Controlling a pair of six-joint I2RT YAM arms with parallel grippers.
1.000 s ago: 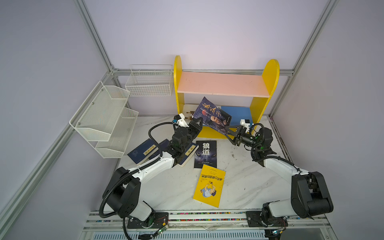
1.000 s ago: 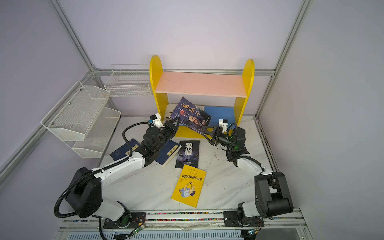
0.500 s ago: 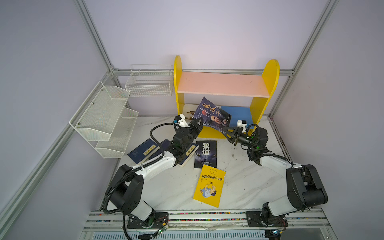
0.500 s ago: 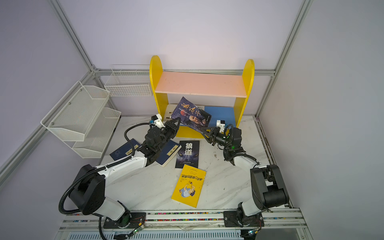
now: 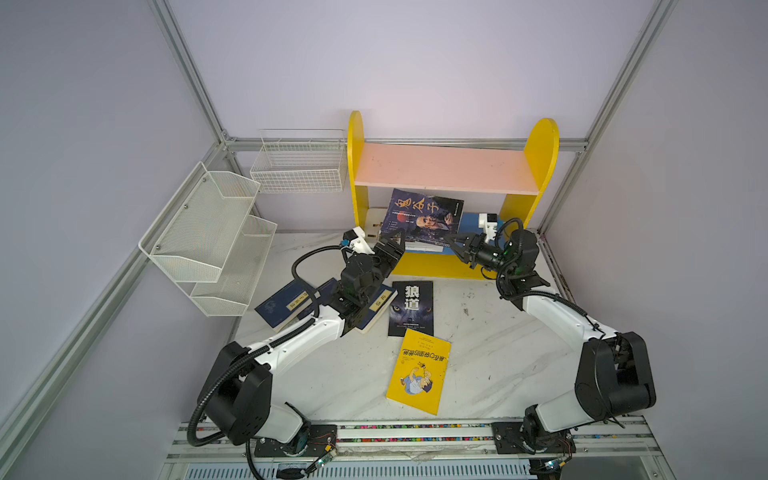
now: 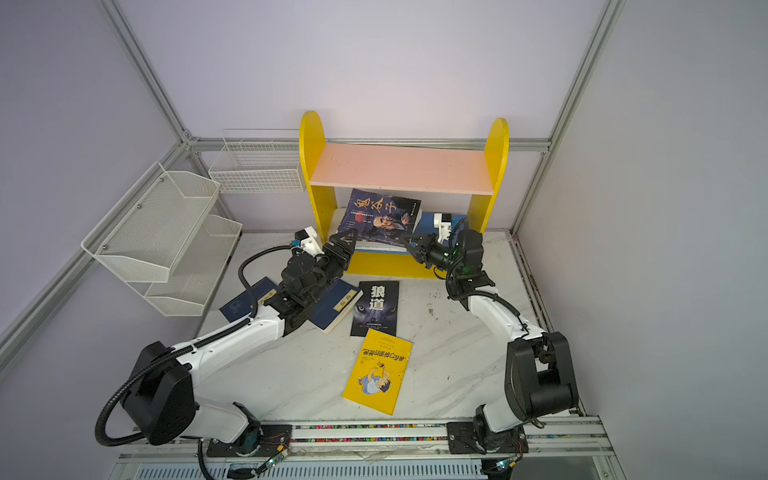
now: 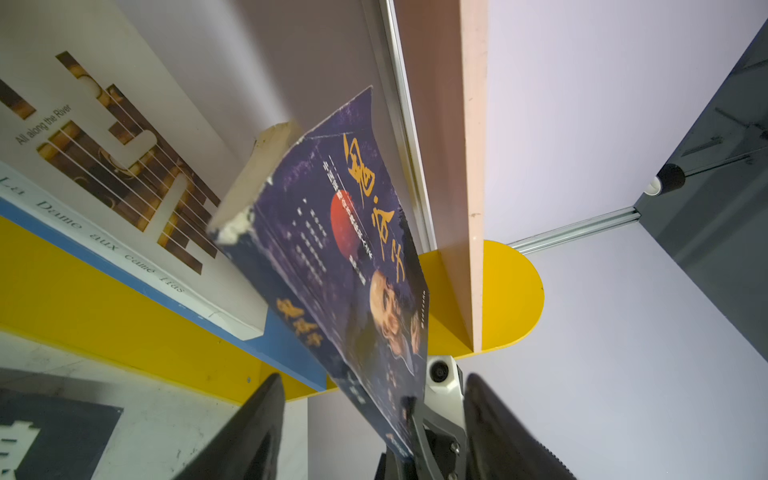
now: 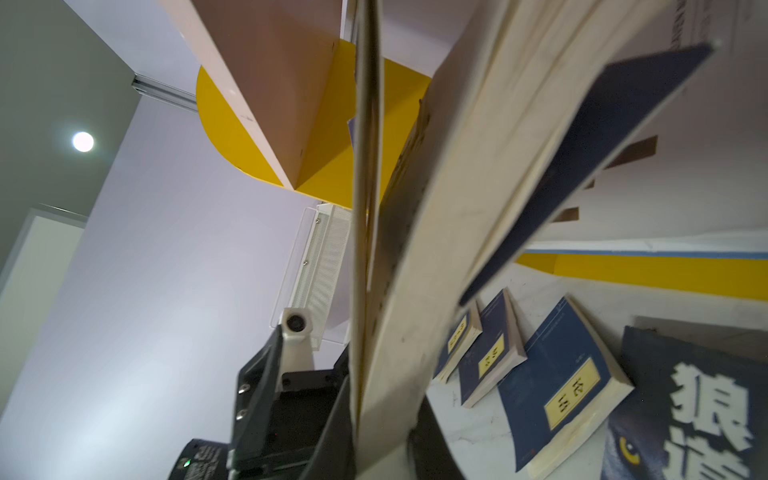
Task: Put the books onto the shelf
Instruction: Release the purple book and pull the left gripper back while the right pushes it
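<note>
Placement of the dark-blue book (image 5: 426, 216) is in hand: it is propped tilted on the lower board of the shelf (image 5: 444, 170), clenched at one corner by the right tool (image 5: 454, 243). The left tool (image 5: 395, 243) is spread wide, grasping nothing. Next, the book should be pushed deeper and settled before release.

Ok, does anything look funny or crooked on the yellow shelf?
Yes. The dark-blue portrait book hangs tilted inside the shelf, neither flat nor upright. The right gripper pinches one corner, and its cover gapes away from the pages.

Dark-blue portrait book (image 5: 424, 216), tilted, between yellow shelf's (image 5: 540, 158) side panels
</note>
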